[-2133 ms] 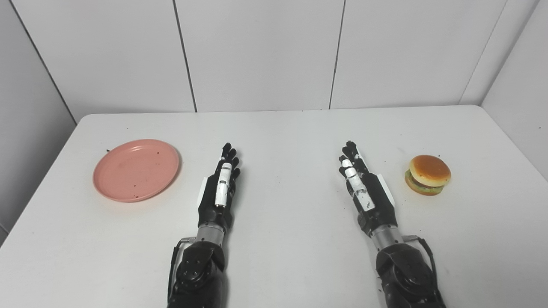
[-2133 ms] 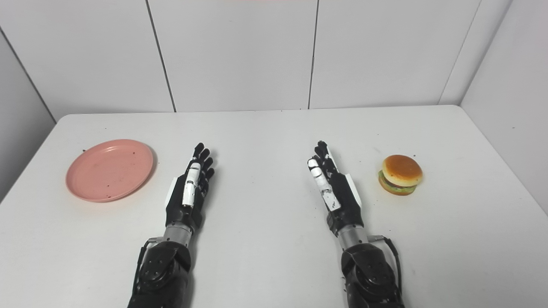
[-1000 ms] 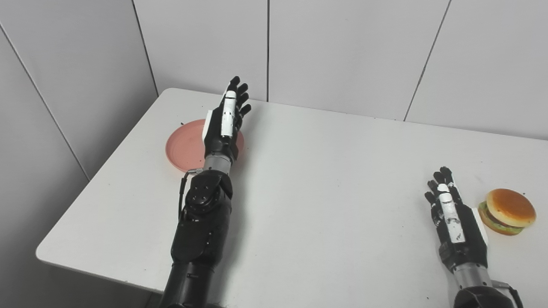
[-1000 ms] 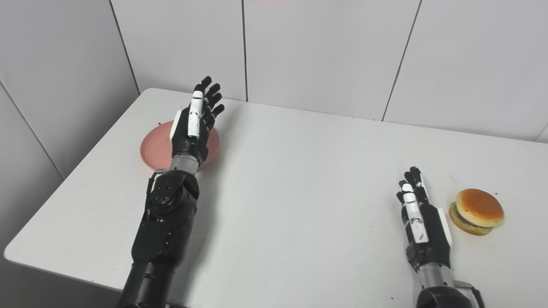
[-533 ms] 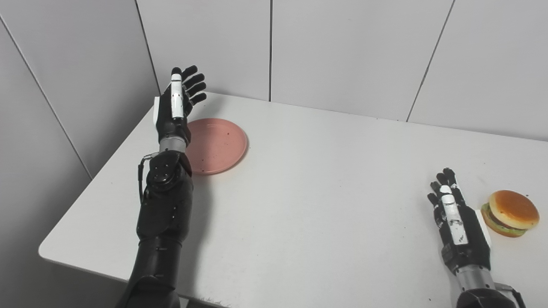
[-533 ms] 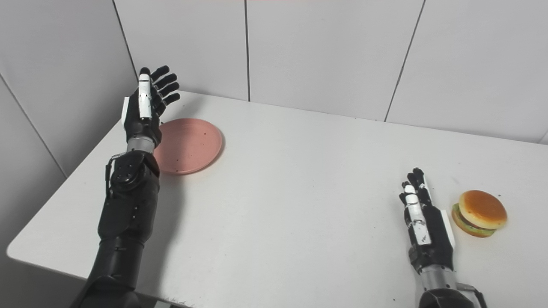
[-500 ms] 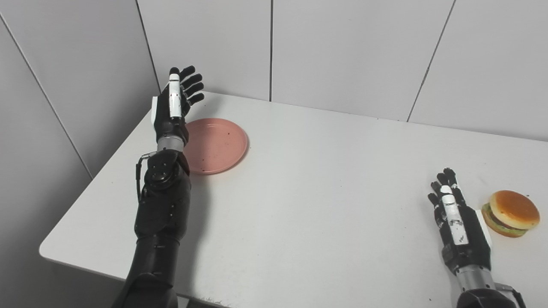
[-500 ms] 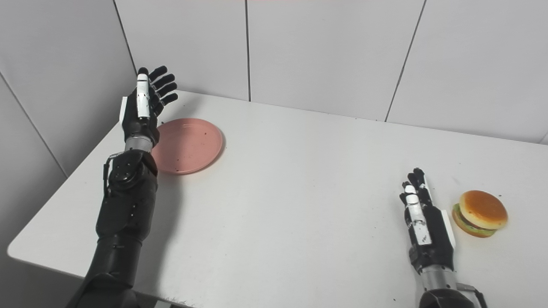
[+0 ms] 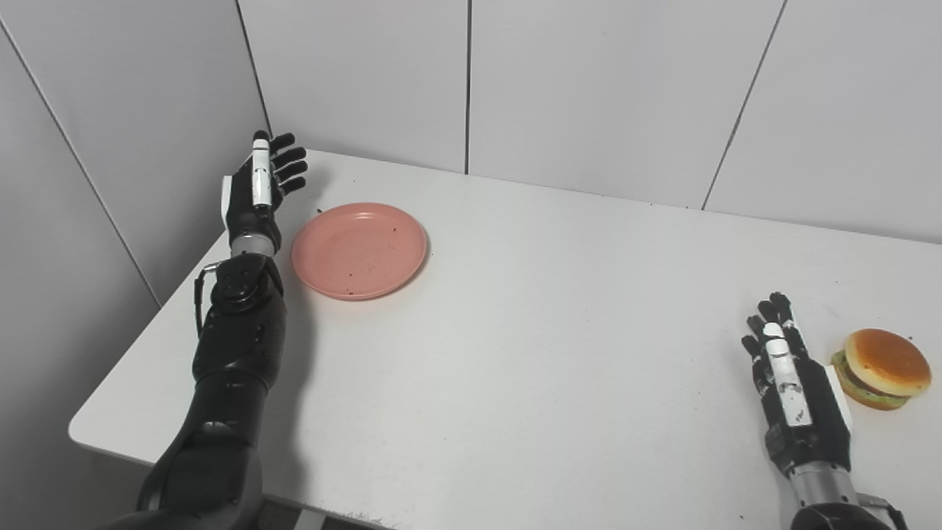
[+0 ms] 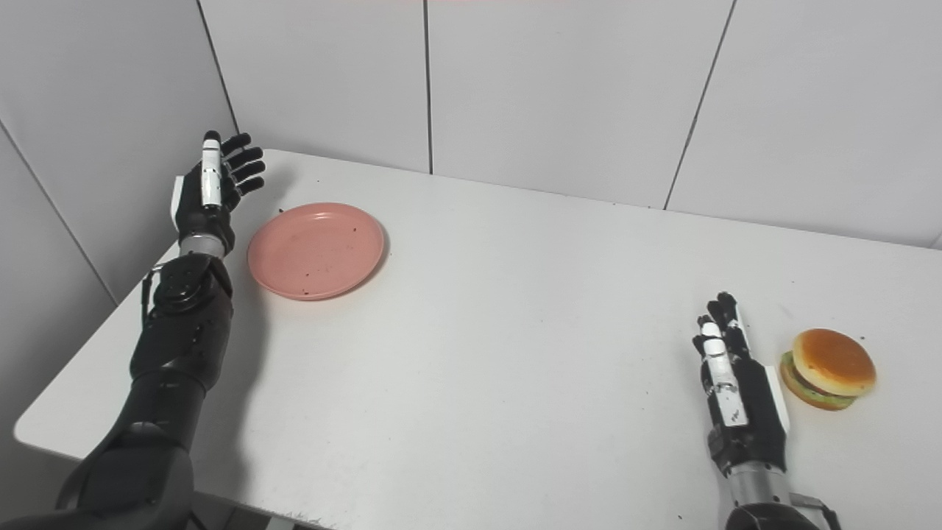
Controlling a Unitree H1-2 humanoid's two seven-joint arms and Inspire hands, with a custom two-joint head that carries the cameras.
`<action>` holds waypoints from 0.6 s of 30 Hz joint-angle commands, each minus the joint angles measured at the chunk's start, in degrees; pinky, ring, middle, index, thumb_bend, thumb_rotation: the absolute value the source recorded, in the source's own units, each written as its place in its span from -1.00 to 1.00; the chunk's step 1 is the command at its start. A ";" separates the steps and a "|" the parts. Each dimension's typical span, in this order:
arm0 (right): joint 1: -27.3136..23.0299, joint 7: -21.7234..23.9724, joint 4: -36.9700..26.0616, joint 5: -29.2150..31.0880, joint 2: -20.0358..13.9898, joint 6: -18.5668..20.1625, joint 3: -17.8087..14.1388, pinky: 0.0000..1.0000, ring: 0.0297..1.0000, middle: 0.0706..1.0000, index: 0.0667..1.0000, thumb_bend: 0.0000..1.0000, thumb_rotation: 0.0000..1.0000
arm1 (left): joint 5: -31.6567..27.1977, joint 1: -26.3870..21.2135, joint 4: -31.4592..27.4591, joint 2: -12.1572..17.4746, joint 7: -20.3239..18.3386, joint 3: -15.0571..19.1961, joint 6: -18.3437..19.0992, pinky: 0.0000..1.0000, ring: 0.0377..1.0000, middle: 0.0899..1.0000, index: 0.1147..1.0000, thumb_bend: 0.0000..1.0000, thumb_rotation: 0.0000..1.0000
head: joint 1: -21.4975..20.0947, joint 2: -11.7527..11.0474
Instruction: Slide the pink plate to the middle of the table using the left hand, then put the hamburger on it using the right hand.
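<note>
The pink plate (image 9: 359,250) lies flat near the table's left edge, toward the back. My left hand (image 9: 255,193) is open and empty, raised just left of the plate, fingers spread and pointing up, clear of its rim. The hamburger (image 9: 882,368) sits at the right side of the table. My right hand (image 9: 793,397) is open and empty, flat near the table, just left of the hamburger and not touching it. Both also show in the right eye view: plate (image 10: 316,250), hamburger (image 10: 829,368).
The white table (image 9: 559,324) has its left edge and front-left corner (image 9: 73,430) in view. Grey panel walls stand close behind and to the left of the left hand.
My left hand has moved left, from over the plate to beyond its left rim, and sunk a little. The plate, hamburger and right hand stayed put. The camera turned left earlier.
</note>
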 commanded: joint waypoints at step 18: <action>-0.89 0.61 -0.85 0.70 0.11 -2.17 -0.21 1.00 1.00 1.00 1.00 -0.12 0.54 | -2.85 -4.59 12.49 2.77 -2.69 -0.65 -7.14 0.41 0.43 0.36 0.30 -0.27 1.00 | -0.24 0.40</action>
